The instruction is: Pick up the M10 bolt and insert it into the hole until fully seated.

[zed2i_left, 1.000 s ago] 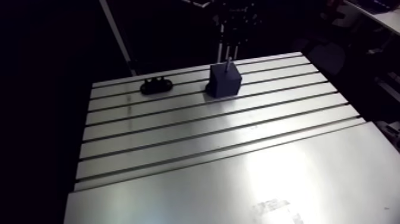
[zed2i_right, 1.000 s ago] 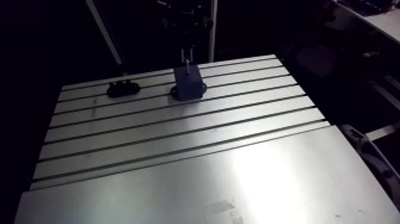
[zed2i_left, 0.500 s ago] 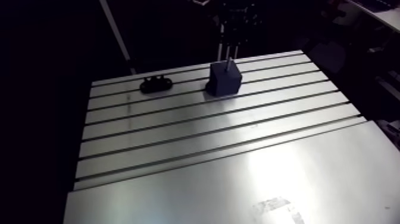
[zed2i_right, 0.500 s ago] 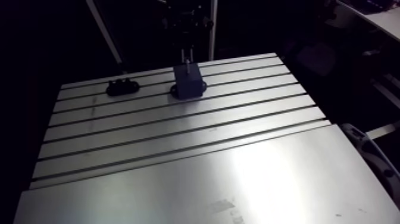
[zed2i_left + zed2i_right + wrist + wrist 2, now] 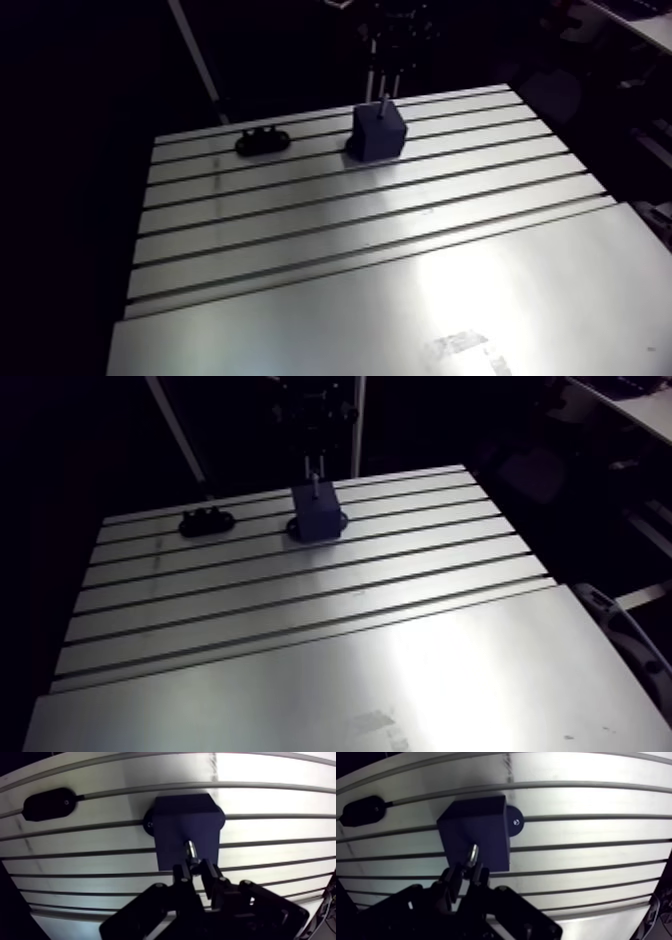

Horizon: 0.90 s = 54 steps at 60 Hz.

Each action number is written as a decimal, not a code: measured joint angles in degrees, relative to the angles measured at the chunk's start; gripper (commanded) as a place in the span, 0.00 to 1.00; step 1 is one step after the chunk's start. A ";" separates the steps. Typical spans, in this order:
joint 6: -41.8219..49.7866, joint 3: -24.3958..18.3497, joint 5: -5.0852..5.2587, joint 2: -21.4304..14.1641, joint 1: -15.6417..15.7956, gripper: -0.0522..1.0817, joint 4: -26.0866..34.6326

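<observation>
I find no readable lettering, number or brand: none on the bolt (image 5: 190, 849) pinched in my pincer (image 5: 195, 866), the dark block (image 5: 175, 817), the flat black piece (image 5: 48, 803) or the table (image 5: 400, 260).

table (image 5: 300, 215): your slotted aluminium top, dark grooves across
light: glare on the smooth near plate (image 5: 420, 310)
room: pretty dark

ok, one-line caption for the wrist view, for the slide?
End effector shut on a bolt that sticks up out of a dark block on the slotted table.
</observation>
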 measured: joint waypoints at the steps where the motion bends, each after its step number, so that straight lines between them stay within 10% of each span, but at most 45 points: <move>1: 0.00 0.00 0.00 0.00 0.00 1.00 -0.02; 54: 0.09 1.34 -0.09 0.07 0.10 0.99 -0.27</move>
